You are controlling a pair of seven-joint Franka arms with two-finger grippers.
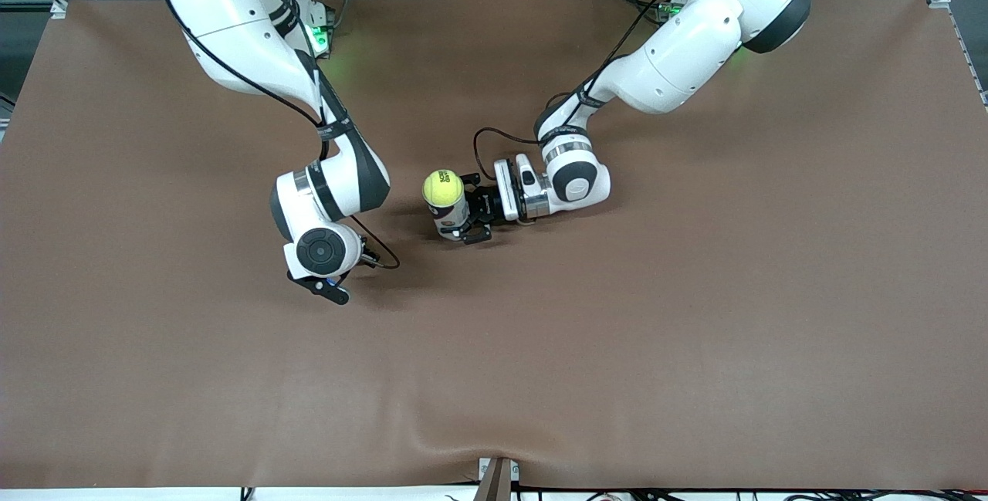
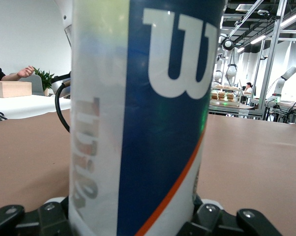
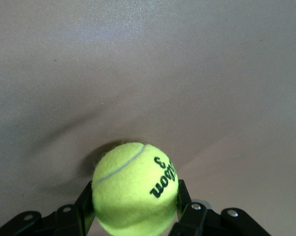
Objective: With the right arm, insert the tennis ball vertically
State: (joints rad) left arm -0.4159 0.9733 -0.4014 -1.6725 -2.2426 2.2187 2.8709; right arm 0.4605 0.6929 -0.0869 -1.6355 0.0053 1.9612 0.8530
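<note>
Tennis ball (image 3: 135,189) sits clamped in the right gripper (image 3: 135,216); left gripper (image 1: 467,225) clasps the can (image 1: 451,215).

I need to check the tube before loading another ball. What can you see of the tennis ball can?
The can is a tall cylinder held upright over the middle of the brown table. Its glossy label is blue with large white lettering, a thin orange stripe and a pale silver panel. The left gripper clamps it low on its sides. A yellow-green tennis ball sits at its open top. Its base is hidden.
</note>
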